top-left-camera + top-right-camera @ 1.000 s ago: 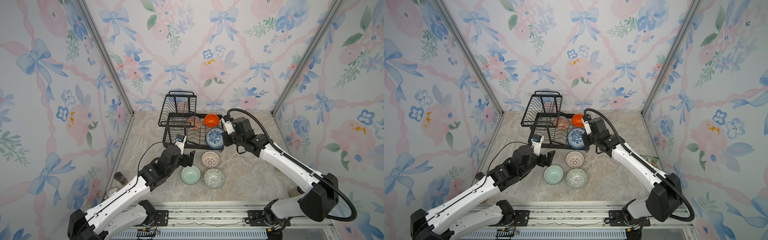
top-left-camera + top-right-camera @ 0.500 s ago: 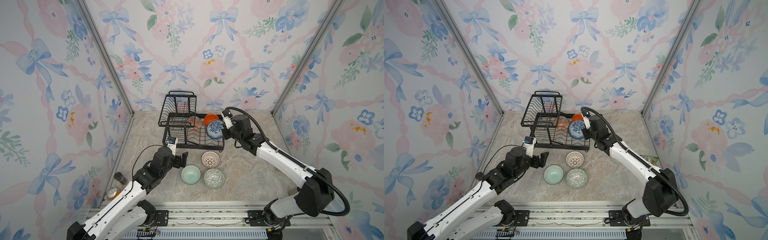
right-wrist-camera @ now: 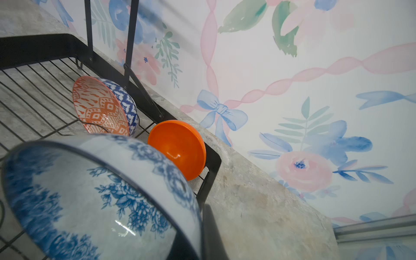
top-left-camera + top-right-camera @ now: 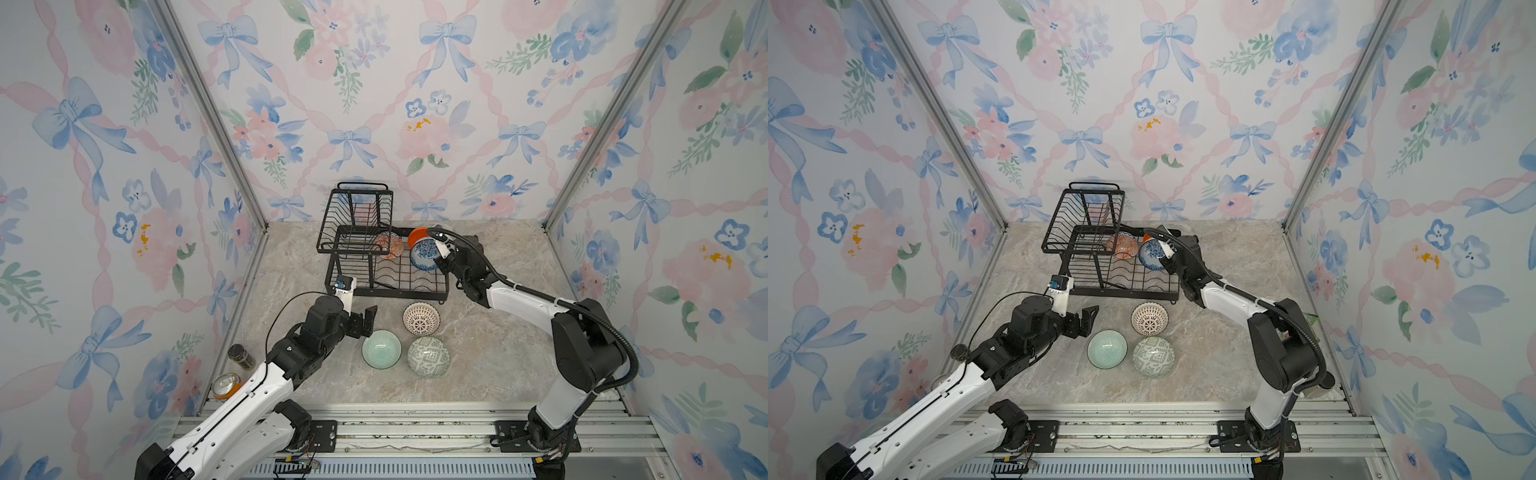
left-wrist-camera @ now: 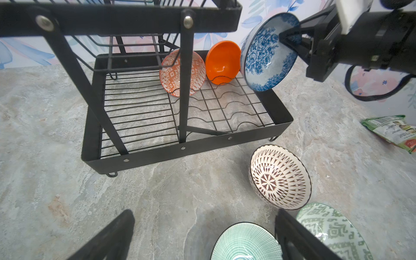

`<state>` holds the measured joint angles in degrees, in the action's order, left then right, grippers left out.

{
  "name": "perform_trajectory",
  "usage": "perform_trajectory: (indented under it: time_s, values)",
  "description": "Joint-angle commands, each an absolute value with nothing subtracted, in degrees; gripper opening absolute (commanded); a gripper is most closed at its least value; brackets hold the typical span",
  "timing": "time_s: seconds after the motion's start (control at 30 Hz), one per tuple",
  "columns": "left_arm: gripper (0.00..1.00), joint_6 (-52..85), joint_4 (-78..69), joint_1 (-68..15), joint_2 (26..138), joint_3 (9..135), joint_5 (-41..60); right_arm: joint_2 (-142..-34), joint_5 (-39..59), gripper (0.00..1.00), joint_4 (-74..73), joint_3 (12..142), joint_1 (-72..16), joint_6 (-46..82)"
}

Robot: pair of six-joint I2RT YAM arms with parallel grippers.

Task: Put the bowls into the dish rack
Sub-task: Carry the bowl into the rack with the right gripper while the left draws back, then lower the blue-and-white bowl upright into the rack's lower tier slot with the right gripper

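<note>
- Mint bowl [image 4: 381,349] and grey-green bowl [image 4: 429,356] sit upright side by side on the table [image 4: 498,345], nearest the front, not yet loaded.
- The left gripper [image 4: 368,323] hovers just beside the mint bowl, fingers spread wide and empty. In the left wrist view that bowl's rim shows between them.
- The lattice bowl [image 4: 421,318] stands upright a little further back, near the front edge of the rack [image 5: 202,139], also waiting.
- Most slots of the rack's lower tray are bare.
- The right gripper [image 5: 284,37] is clenched on the rim of the blue bowl [image 5: 265,54]. It holds the bowl tilted on edge over the tray's far right part. Whether the lower rim touches the wires cannot be told.
- Just behind it, the orange bowl [image 5: 221,62] and the patterned bowl [image 5: 180,74] stand on edge in the far slots.
- The raised tier [image 4: 357,216] shows no bowl.
- The step in hand appears to be setting down the third of six bowls. The next move likely calls for lowering the blue bowl into a slot in front of the orange one without knocking it, then letting go.
- The left gripper looks placed to take the mint bowl, which would need a drop over its rim.
</note>
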<state>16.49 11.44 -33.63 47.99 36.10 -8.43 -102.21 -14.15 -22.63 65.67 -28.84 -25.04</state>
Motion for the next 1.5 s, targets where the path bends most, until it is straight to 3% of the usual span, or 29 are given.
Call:
perform_trajectory:
  time_s: [0.0, 0.6, 1.47]
  values:
    - [0.98, 15.6, 10.3, -33.0, 47.7, 34.9, -7.7, -105.4, -17.1, 0.00, -35.8, 67.9, -28.6, -30.9]
    - [0.98, 15.2, 10.0, -32.1, 48.1, 34.6, -5.8, -118.9, -22.3, 0.00, -50.8, 73.2, -28.3, -46.9]
    - [0.98, 15.1, 10.1, -32.1, 47.9, 34.6, -5.0, -125.0, -22.6, 0.00, -56.5, 75.4, -27.9, -54.6]
